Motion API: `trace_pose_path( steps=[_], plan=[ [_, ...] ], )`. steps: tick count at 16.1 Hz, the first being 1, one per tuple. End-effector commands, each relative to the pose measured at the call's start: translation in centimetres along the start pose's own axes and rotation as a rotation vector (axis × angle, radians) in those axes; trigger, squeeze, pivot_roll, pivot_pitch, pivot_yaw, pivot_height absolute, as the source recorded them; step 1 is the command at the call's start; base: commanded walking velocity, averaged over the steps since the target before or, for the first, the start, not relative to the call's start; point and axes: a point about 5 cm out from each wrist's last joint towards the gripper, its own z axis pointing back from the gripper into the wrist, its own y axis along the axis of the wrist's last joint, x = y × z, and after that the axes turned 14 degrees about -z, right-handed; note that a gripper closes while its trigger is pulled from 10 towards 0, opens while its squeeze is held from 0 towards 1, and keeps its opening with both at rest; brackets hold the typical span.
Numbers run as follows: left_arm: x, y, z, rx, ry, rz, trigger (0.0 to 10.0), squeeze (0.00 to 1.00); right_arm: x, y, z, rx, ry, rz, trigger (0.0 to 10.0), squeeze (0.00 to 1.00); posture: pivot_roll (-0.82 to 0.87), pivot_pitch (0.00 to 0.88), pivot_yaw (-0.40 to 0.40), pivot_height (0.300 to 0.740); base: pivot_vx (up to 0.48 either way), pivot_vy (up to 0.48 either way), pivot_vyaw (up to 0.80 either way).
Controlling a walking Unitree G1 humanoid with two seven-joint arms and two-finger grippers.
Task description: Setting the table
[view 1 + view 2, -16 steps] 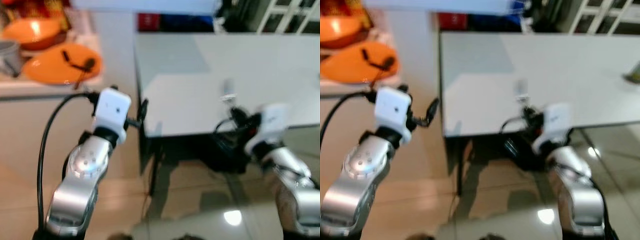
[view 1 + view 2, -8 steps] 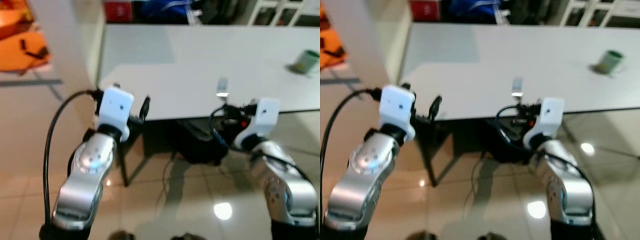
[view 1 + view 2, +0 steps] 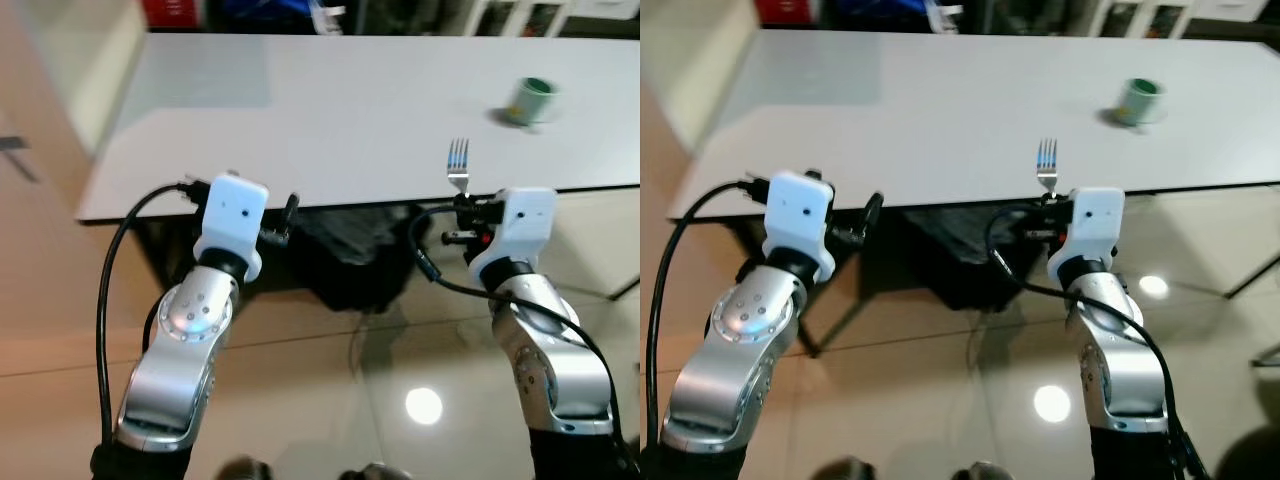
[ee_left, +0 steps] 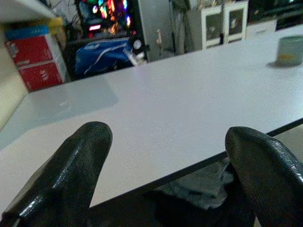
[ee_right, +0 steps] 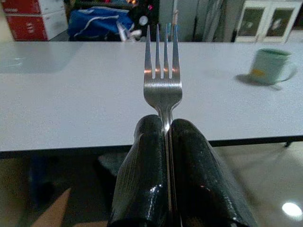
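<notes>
The right gripper [image 5: 165,137] is pinched tight on a fork [image 5: 163,75]. It has the thin handle, just under the wide part, and the prongs point straight forward. The fork looks like hard, shiny metal. It is probably light and will not bend, but it could slip or turn between the smooth black fingers [image 5: 142,156], so a firm pinch low on the handle seems best. It will not break if it drops.

The right arm is bent, with the fork held up just in front of the near edge of the table [image 3: 300,120]. The left gripper [image 4: 165,161] is held up beside it, also near that edge. Its two fingers [image 4: 75,170] are spread wide and hold nothing.

Farther back on the white table stands a green mug [image 3: 531,98].
</notes>
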Motion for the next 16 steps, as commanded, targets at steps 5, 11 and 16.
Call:
trace_pose_path(
  steps=[5,11,16],
  plan=[
    [-0.7,-0.8,0.2,-0.033,0.023,-0.027,10.0,0.0,-0.2,0.4,-0.4,0.036,-0.024,0.026,10.0,0.0,-0.06,0.106,-0.045,0.74,0.0,-0.48,0.64],
    [-0.9,-1.0,0.2,-0.037,0.034,-0.024,10.0,0.0,0.2,0.0,-0.5,0.009,-0.067,-0.022,10.0,0.0,-0.05,0.091,-0.044,0.74,0.0,-0.48,0.0],
    [-0.6,-0.9,-0.3,-0.047,0.021,0.014,10.0,0.0,0.8,-0.5,-0.6,-0.007,-0.161,0.018,10.0,0.0,-0.06,0.091,-0.039,0.74,0.0,-0.144,0.0]
  ],
)
